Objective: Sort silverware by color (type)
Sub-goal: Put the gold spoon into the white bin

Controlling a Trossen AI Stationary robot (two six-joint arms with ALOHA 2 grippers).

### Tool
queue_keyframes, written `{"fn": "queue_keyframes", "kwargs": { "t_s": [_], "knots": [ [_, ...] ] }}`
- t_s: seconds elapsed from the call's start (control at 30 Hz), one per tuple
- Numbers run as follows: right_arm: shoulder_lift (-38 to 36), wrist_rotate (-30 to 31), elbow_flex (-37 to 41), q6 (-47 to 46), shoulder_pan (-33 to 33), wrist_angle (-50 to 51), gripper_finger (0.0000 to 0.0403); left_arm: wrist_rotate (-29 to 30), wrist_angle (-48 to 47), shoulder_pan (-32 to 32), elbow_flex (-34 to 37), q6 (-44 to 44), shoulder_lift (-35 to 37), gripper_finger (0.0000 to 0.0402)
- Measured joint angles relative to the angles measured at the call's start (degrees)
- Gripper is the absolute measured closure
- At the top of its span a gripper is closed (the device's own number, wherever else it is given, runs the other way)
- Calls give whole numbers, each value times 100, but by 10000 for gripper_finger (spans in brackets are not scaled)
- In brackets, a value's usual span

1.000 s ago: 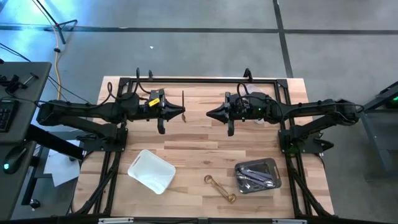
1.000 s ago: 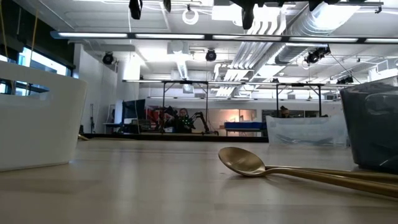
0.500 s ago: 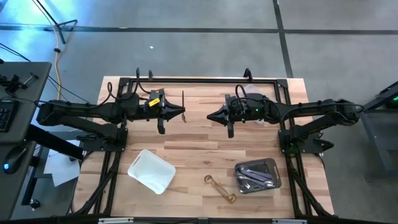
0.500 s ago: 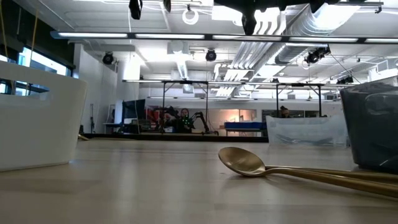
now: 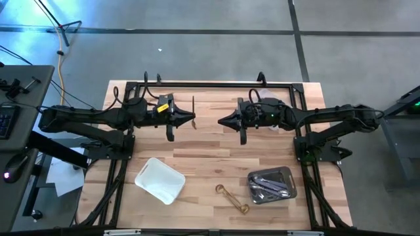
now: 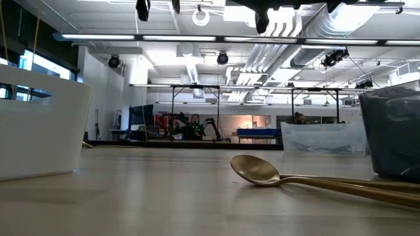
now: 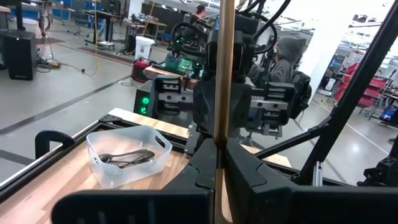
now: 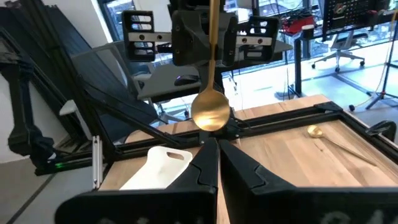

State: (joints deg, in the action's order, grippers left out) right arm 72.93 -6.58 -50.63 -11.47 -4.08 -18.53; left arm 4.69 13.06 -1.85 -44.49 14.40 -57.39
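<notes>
Already some grey spoons [image 5: 267, 185] sit in the clear tray [image 5: 289, 176], but gold spoons [image 5: 233, 198] wait on the desk [image 5: 210, 157], while the left tool [image 5: 193, 118] pinches one gold spoon [image 5: 193, 105] and the right tool [image 5: 220, 120] stays closed.

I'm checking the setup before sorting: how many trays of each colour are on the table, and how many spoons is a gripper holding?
White plastic tray: 1
Clear plastic tray with dark utensils inside: 1
Gold metal spoon clamped in the left gripper: 1
Total: 3
</notes>
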Motion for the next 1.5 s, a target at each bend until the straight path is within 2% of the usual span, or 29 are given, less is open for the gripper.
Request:
{"fn": "queue_keyframes", "kwargs": {
  "t_s": [0.17,0.3,0.43,0.57,0.77,0.97,1.13,1.27,1.5],
  "knots": [
    [0,380,0,-127,0,-32,380,-2,2,0,0,-34,2,401],
    [0,716,0,-357,0,-34,316,-2,2,0,2,-108,0,401],
    [0,711,0,-246,0,-92,246,-1,2,0,2,-110,1,401],
    [0,702,0,-162,0,-223,213,-2,2,0,2,-116,0,401],
    [110,702,-2,-249,0,-799,208,0,79,0,4,-265,-59,401],
    [798,689,-425,-475,0,-1296,208,-228,634,-25,9,-405,-624,401],
    [1316,310,-1107,-299,0,-1098,208,-294,799,-44,9,-251,-997,401],
    [1579,298,-1538,-201,2,-529,212,-295,823,-45,9,-115,-1059,401],
    [1676,202,-1646,-203,0,-415,251,-266,823,-37,9,-226,-917,401]
  ]
}}
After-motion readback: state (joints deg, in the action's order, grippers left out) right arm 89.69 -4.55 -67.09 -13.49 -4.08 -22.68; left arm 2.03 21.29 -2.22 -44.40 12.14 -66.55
